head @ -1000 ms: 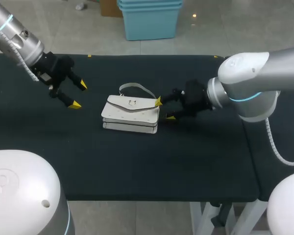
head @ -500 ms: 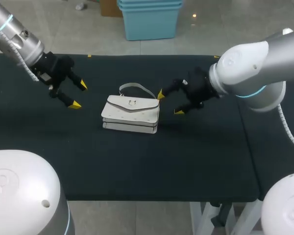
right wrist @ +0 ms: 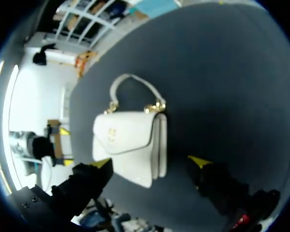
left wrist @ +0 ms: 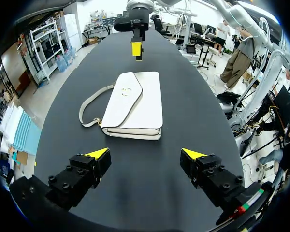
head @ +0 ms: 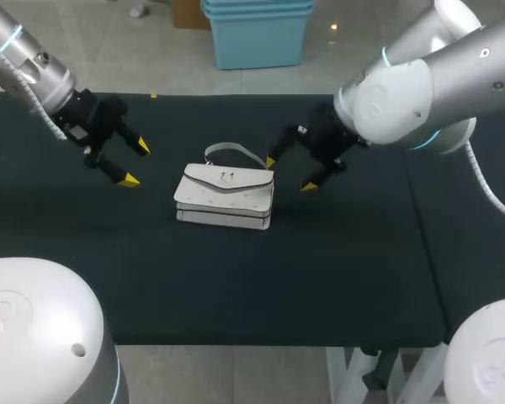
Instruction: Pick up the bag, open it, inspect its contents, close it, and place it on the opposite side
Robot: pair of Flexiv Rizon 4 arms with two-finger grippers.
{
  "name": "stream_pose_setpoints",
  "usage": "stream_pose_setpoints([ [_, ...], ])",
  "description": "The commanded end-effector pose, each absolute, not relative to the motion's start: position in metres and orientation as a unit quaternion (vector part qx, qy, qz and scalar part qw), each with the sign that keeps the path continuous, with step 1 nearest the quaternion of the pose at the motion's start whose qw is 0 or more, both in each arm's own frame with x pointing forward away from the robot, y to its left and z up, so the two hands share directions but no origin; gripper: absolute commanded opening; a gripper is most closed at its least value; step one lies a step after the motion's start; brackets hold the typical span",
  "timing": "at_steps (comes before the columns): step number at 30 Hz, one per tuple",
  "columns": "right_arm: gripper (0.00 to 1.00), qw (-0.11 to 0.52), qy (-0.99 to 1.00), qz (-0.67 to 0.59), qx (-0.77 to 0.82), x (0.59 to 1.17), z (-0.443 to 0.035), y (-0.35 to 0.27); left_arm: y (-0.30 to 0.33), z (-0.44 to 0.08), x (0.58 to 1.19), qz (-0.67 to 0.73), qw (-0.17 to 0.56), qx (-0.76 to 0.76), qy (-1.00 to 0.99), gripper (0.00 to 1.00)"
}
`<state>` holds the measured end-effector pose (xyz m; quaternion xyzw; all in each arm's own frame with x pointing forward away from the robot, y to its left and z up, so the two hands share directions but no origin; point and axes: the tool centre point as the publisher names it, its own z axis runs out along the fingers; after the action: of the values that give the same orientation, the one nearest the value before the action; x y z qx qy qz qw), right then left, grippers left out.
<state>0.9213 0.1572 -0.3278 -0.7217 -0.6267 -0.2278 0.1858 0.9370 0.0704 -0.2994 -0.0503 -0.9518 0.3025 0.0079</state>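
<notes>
The white leather flap handbag (head: 225, 195) with a gold clasp lies flat, flap shut, in the middle of the black counter (head: 236, 278), its thin handle (head: 231, 151) arching off the bag's far edge. The right pincer (head: 289, 173) hangs spread wide just beside one end of the bag, holding nothing. The left pincer (head: 136, 164) is likewise wide and empty, well apart from the bag's other end. Picking up looks to be the step in hand: the right arm should set one finger on each side of the bag's body or handle, descend squarely, and close gently so the soft leather neither slides nor buckles.
</notes>
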Motion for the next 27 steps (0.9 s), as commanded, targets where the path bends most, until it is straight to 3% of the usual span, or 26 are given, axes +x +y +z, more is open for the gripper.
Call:
stream_pose_setpoints([
  [1, 1.00, 0.073, -0.664, -0.176, -0.723, 0.929, -0.314, 0.158, 0.071, -0.300, 0.937, 0.304, 0.007, -0.050, -0.951, 1.00],
  [6, 1.00, -0.028, -0.735, -0.150, -0.660, 0.937, -0.287, 0.153, 0.052, -0.293, 0.946, 0.298, -0.006, -0.125, -0.946, 1.00],
  [17, 1.00, -0.120, -0.779, -0.058, -0.613, 0.947, -0.268, 0.129, 0.033, -0.276, 0.965, 0.265, -0.018, -0.212, -0.940, 1.00],
  [25, 1.00, -0.252, -0.819, -0.031, -0.515, 0.930, -0.275, 0.126, 0.018, -0.278, 0.974, 0.281, -0.030, -0.248, -0.926, 1.00],
  [27, 1.00, -0.253, -0.817, -0.033, -0.517, 0.929, -0.276, 0.124, 0.016, -0.280, 0.978, 0.292, -0.026, -0.249, -0.923, 1.00],
])
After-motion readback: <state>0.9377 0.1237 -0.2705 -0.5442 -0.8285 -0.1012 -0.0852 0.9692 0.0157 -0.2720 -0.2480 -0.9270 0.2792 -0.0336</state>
